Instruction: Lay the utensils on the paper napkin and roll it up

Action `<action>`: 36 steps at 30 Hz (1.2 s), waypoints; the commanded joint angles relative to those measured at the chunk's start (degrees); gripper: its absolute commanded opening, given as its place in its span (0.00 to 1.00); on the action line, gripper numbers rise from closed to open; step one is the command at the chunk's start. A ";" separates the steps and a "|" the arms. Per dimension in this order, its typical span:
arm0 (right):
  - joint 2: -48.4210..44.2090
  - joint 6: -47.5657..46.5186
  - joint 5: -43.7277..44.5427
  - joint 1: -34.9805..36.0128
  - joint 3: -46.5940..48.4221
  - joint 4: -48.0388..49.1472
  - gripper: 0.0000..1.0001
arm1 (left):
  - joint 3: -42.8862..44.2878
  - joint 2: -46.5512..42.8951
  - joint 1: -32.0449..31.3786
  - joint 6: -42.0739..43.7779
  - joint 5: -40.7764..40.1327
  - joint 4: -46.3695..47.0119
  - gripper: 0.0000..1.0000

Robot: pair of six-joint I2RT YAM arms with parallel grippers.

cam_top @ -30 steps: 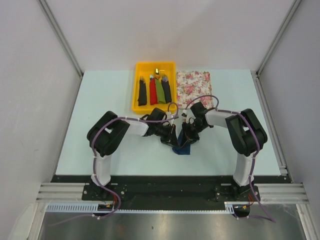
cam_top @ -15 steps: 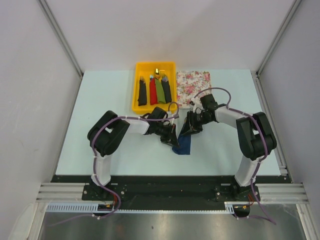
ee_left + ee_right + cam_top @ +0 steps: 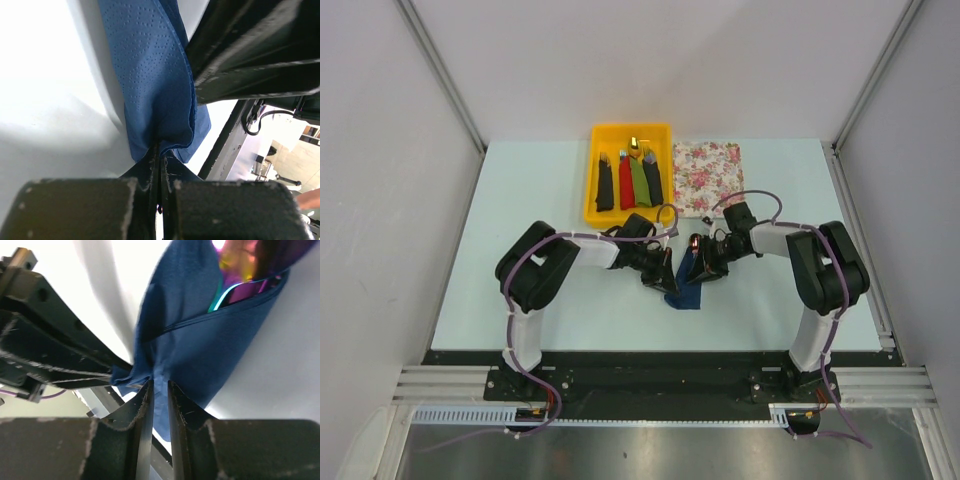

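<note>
The navy paper napkin point(image 3: 689, 293) lies bunched mid-table between my two grippers. My left gripper point(image 3: 664, 276) is shut on its edge, and the left wrist view shows the blue paper point(image 3: 150, 75) pinched at the jaw tips point(image 3: 159, 149). From the other side my right gripper point(image 3: 700, 268) is closing on a fold of the napkin point(image 3: 215, 335) with narrowly open jaws point(image 3: 159, 385). The iridescent utensils point(image 3: 244, 267) poke out of the napkin's open end. In the top view one of the utensils shows as a red glint point(image 3: 695, 241).
A yellow tray point(image 3: 666, 130) at the back holds black, red, green and dark bundles point(image 3: 628, 182). The floral mat point(image 3: 710, 165) lies to its right. In the left wrist view the right arm's black body point(image 3: 260, 45) crowds close over the napkin.
My right gripper pulled back from the napkin, then came in again and is closing on a fold. The left gripper stayed shut on the napkin. A red glint from the utensils now shows.
</note>
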 commanded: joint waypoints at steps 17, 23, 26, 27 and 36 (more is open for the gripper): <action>6.11 -0.48 4.43 0.90 -2.13 4.83 0.13 | -0.63 -6.30 -2.52 -7.71 2.94 15.15 0.00; 6.11 -0.57 4.70 0.90 -2.31 4.74 0.12 | -0.02 -1.91 -5.07 -8.25 4.79 19.03 0.00; 5.85 -0.40 4.61 0.99 -2.31 4.83 0.11 | -0.37 0.02 -5.95 -7.37 3.83 19.56 0.00; 5.93 -0.31 4.70 0.99 -2.22 4.83 0.11 | -0.45 0.55 -6.12 -7.11 3.39 19.56 0.00; 3.92 -0.22 3.82 0.99 -1.34 3.43 0.12 | -2.82 4.42 -4.19 -5.17 -1.27 18.23 0.00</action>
